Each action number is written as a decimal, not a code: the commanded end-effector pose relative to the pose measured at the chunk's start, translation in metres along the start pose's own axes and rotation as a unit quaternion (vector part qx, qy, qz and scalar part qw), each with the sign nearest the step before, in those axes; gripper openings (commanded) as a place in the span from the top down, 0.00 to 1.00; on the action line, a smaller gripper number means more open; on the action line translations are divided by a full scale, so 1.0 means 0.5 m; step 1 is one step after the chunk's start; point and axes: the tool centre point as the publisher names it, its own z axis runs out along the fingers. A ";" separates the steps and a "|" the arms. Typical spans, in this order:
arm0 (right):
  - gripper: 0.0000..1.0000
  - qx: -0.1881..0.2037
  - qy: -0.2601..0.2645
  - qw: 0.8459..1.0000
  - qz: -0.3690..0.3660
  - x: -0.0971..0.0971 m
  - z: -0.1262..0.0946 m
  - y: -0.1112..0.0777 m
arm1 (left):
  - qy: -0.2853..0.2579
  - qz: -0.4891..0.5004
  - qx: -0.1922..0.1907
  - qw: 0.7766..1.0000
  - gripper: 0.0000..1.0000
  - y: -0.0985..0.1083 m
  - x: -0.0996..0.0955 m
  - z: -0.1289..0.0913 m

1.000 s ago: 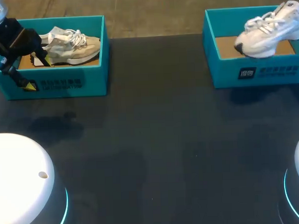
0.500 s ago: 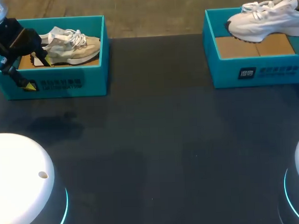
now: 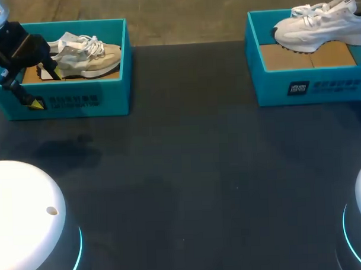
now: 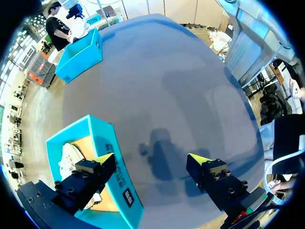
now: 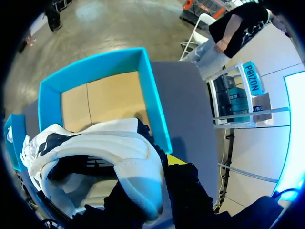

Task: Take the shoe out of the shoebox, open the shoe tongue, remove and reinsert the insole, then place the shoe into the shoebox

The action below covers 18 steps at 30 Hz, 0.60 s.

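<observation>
Now, with the right gripper (image 5: 164, 177), clamps the white shoe (image 3: 317, 27) by the heel, fingers closed on it from two sides. Shows one yellow tip against the outer side of the heel in the right wrist view, with the other finger dark and mostly hidden under the shoe. Holds that shoe aloft over the right shoebox (image 3: 268, 84), toe toward the middle of the desk (image 3: 187, 170), heel toward the desk's right edge, laces loose on top. Leaves the box's brown cardboard floor bare beneath the sole. Takes in, from the wrist, the teal walls of that box ahead of the fingers, plus the cardboard panels beyond the shoe's white upper and dark lining.

With the left gripper (image 3: 46, 89), hovers well above the front wall of the left shoebox (image 3: 116, 84) near its left corner, fingers spread wide and gripping nothing. Holds one yellow tip in the air above the box's front wall, and the other outside, over the dark desk. Confirms this in the left wrist view, with bare desk between the two tips. Has the beige shoe on its sole on the cardboard inside, toe toward the box's right wall. Has the two boxes well apart, at the desk's far left and far right.
</observation>
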 end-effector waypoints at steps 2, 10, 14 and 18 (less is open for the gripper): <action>1.00 -0.006 0.002 1.000 -0.008 -0.006 0.006 -0.002 | 0.001 0.000 -0.001 1.000 0.00 0.001 0.000 -0.001; 1.00 -0.011 -0.006 1.000 -0.027 -0.007 0.039 0.012 | 0.001 0.000 -0.001 1.000 0.00 0.001 0.000 -0.001; 1.00 -0.011 -0.005 1.000 -0.029 -0.009 0.059 0.022 | 0.001 0.000 -0.001 1.000 0.00 0.001 0.000 -0.001; 1.00 -0.010 -0.004 0.999 -0.030 -0.010 0.071 0.036 | 0.001 0.000 -0.001 1.000 0.00 0.001 0.000 -0.001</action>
